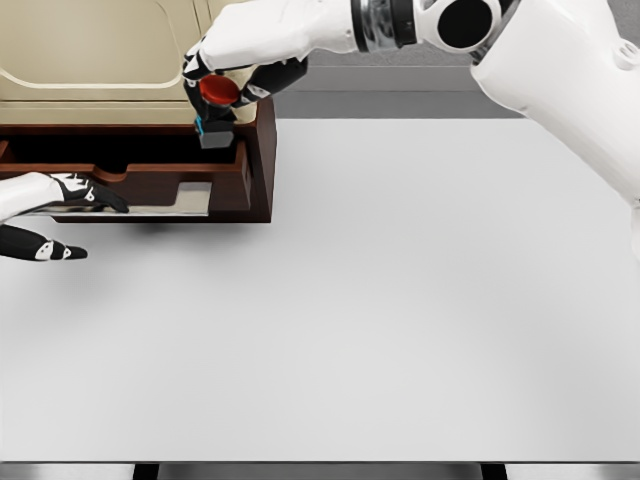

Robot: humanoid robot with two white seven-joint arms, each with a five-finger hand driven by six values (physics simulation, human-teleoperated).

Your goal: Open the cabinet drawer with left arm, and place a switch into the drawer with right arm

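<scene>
Head view: bare white table [400, 320]

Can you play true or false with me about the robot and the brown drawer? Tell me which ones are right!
1. The drawer is pulled open. True.
2. The right hand holds a switch with a red button. True.
3. The switch lies on the white table. False: it is up in the right hand, above the drawer's right end.
4. The left hand is at the drawer's front. True: it rests by the front edge, at the picture's left.
5. The right arm comes in from the bottom of the picture. False: it reaches in from the upper right.
</scene>
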